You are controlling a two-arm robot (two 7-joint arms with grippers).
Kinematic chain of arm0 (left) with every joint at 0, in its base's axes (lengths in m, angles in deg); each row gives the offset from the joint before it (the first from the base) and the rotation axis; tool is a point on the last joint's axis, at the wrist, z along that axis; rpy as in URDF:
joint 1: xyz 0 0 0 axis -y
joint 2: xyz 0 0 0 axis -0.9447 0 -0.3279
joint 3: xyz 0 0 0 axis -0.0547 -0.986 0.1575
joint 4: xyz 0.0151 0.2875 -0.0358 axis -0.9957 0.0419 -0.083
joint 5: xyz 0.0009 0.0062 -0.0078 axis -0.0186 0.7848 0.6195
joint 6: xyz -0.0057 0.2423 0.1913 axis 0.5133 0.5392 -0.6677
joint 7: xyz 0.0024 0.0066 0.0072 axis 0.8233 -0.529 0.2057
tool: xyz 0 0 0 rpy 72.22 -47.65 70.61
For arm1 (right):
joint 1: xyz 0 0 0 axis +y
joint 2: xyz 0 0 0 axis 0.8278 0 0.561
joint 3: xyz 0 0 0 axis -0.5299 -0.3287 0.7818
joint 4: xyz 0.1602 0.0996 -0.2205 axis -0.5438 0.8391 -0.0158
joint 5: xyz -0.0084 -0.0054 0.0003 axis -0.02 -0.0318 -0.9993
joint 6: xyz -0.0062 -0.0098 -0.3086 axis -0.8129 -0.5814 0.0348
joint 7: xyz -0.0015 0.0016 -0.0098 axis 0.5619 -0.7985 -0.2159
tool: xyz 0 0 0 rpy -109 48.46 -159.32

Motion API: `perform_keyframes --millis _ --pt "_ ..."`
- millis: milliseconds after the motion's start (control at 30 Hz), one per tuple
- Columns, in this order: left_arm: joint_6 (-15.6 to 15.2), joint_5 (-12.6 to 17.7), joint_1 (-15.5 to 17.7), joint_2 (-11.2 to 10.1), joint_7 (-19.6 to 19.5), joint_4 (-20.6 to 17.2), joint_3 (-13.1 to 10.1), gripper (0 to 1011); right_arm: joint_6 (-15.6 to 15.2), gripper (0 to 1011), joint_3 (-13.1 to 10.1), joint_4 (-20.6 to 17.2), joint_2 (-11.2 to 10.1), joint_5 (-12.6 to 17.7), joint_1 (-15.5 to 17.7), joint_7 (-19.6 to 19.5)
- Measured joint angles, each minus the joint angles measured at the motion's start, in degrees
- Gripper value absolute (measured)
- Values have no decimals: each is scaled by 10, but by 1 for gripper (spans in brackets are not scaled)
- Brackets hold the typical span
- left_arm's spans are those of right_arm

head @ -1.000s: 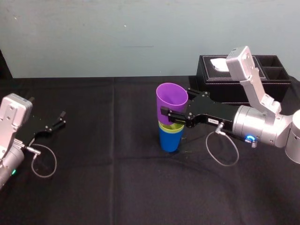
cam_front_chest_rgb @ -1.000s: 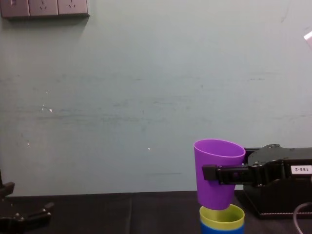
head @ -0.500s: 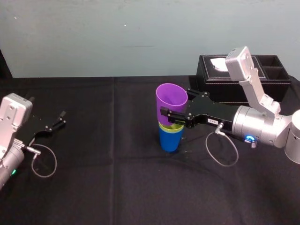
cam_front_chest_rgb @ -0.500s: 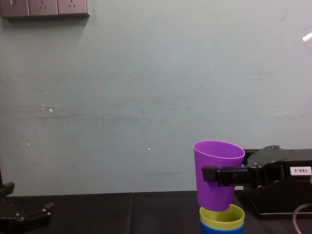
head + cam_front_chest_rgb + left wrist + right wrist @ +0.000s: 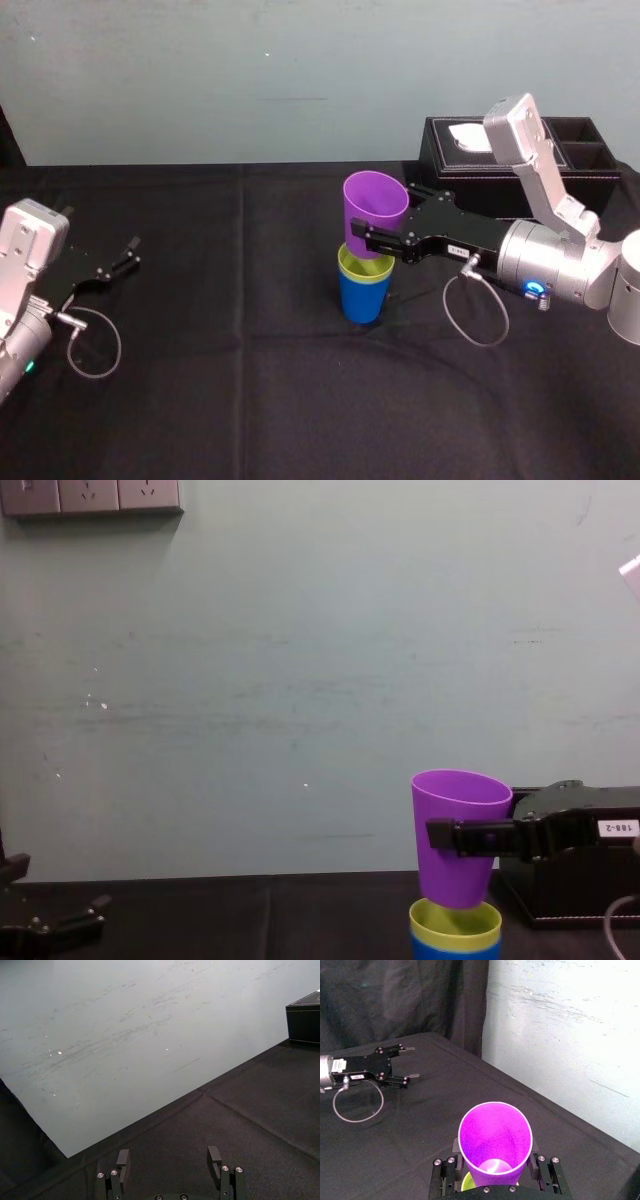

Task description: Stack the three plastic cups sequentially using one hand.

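The blue cup (image 5: 361,294) stands on the black tablecloth with the yellow-green cup (image 5: 360,269) nested inside it, only the green rim showing. Just above them hangs the purple cup (image 5: 372,214), upright, with my right gripper (image 5: 385,240) shut on its wall from the right. In the chest view the purple cup (image 5: 458,837) has its base just over the yellow-green rim (image 5: 455,920). The right wrist view looks down into the purple cup (image 5: 495,1143) between the jaws. My left gripper (image 5: 122,258) rests open at the table's far left, its fingers (image 5: 214,1157) apart over bare cloth.
A black tissue box (image 5: 530,165) stands at the back right, close behind my right arm. A cable loop (image 5: 478,312) hangs under the right wrist. The pale wall (image 5: 300,680) rises behind the table's far edge.
My right gripper has carried the purple cup slightly to the right, bringing it more squarely over the nested blue and yellow-green cups. The left arm has not moved.
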Motion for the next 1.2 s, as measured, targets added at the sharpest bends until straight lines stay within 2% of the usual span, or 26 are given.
perform_keyframes --millis 1200 --pt "0 0 0 0 0 0 0 1012 -13 734 10 16 6 -13 -8 9"
